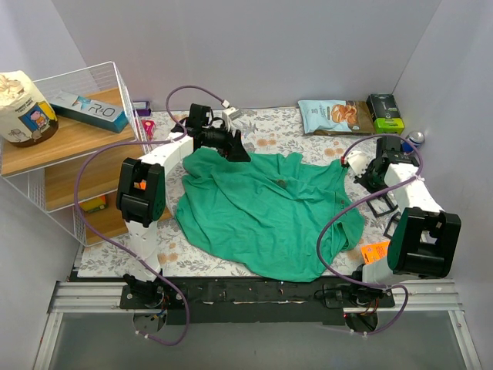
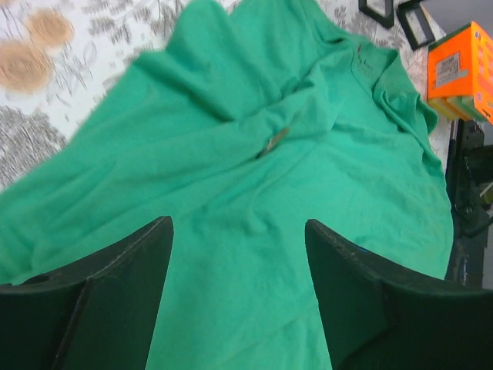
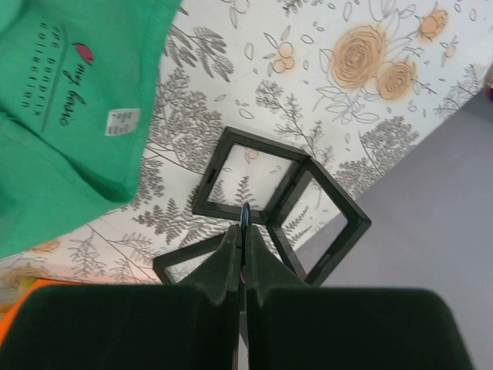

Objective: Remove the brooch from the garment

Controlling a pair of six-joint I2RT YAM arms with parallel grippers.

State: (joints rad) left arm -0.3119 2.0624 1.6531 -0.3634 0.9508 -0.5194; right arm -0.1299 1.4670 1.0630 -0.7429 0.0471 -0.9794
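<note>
The garment (image 1: 262, 216), an emerald-green shirt, lies crumpled across the floral mat. The brooch (image 1: 283, 183) is off the garment (image 2: 231, 231), held by my right gripper. My left gripper (image 1: 235, 148) is open and empty over the shirt's far edge, its fingers (image 2: 131, 270) spread above bare cloth (image 2: 235, 254). My right gripper (image 1: 376, 185) is off the shirt's right side, above black frames. Its fingertips (image 3: 245, 227) are shut on the brooch, a thin dark flat piece (image 3: 246, 212) seen edge-on.
Open black frames (image 3: 254, 181) lie on the mat by the right arm (image 1: 383, 205). An orange box (image 1: 375, 251) sits near the right base. A wire shelf (image 1: 77, 139) stands at the left. A snack bag (image 1: 331, 116) and green box (image 1: 385, 113) lie at the back.
</note>
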